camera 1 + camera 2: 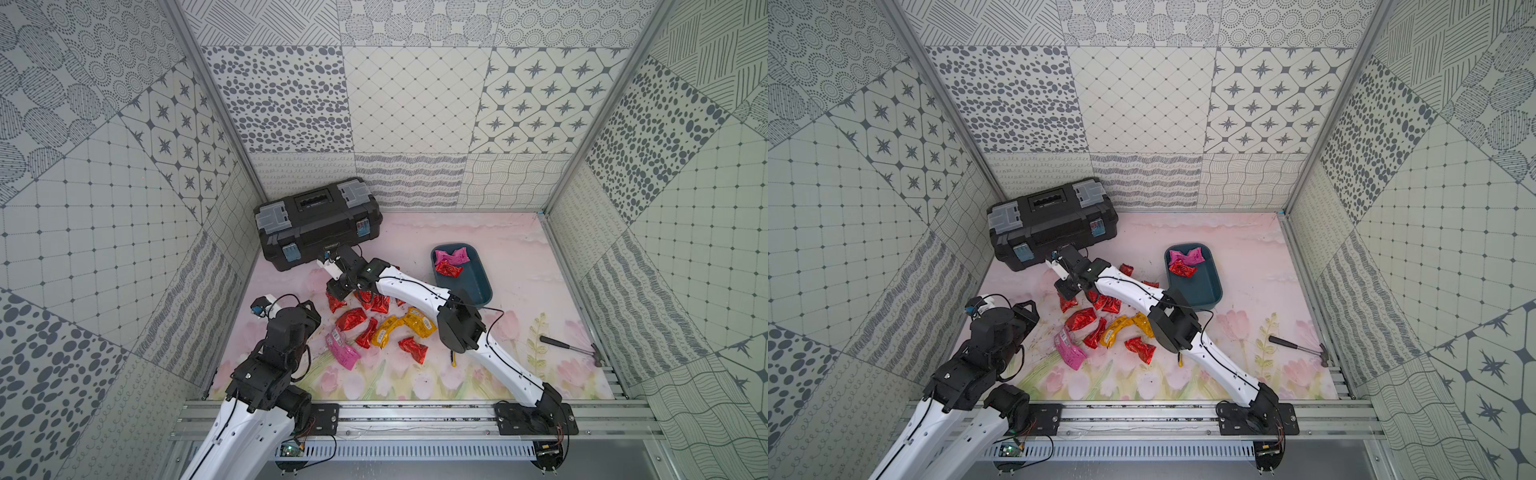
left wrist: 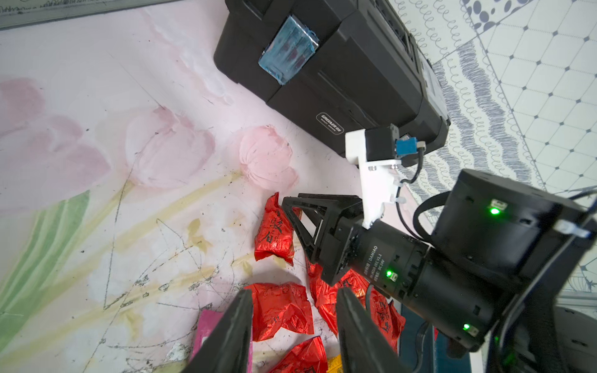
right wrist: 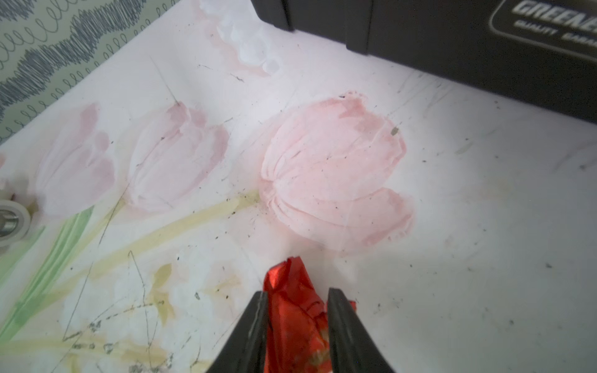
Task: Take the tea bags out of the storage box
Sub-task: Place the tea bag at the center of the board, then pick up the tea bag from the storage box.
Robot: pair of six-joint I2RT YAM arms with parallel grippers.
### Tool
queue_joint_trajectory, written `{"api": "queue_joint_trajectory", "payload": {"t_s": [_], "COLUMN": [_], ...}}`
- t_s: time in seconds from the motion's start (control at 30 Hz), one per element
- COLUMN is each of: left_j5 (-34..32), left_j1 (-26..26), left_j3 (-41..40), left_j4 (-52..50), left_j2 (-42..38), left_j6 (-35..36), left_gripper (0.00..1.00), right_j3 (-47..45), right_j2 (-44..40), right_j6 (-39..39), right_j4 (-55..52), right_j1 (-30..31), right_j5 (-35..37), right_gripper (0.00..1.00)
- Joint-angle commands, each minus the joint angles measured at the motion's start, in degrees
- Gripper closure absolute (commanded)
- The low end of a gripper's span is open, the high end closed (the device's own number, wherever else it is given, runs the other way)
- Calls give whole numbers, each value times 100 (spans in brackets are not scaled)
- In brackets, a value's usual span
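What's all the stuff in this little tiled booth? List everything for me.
toolbox: one, black and grey, back of table
storage box: one, dark blue, behind the loose pile
tea bags in box: two, pink and red
tea bags on table: at least eleven, mostly red, two yellow, one pink
hammer: one, dark handle, table's edge
yellow handle: one, under right arm
left gripper: one, black, open, empty
right gripper: one, black, open astride a red tea bag

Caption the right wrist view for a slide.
Right pincer straddling a red tea bag on the tulip-printed table, black toolbox beyond.
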Motion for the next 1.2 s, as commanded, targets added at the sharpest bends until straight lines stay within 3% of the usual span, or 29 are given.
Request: {"api": "queue_joint_trajectory", "payload": {"t_s": [0.0, 0.17, 0.3, 0.5, 0.7, 0.9, 1.03, 1.17], "left_j5": [761, 1797, 2498, 2223, 2225, 2204, 2119, 2043], "left_j1": [26, 24, -15, -878, -1925, -2601, -2917, -2985], "left_j3": [227, 426, 573, 1233, 2549, 3909, 4987, 5662], "left_j4": [507, 1139, 1696, 2196, 2420, 2291, 1898, 1675], "left_j2": [421, 1161, 1716, 2664, 4459, 6013, 7030, 7841], "left_j6": [536, 817, 836, 1178, 1828, 1899, 2035, 1957], "left_gripper": [53, 53, 53, 51, 49, 46, 45, 44], "right_j3": [-593, -2548, -4718, -6790, -7691, -8178, -8319, -8205], "right_j2": [-1129, -2741, -4298, -5902, -6587, -7068, -7188, -6957], "right_j6": [106, 569, 1496, 2247, 2238, 1916, 1667, 1308], "right_j4": [59, 323, 938, 1299, 1164, 1064, 919, 850], "right_j1": [-110, -574, -1403, -2692, -3828, -4518, -4811, -4856], "right_j5": [116, 456, 297, 47, -537, -590, -436, -126], "right_gripper": [62, 62, 62, 62, 62, 62, 60, 51]}}
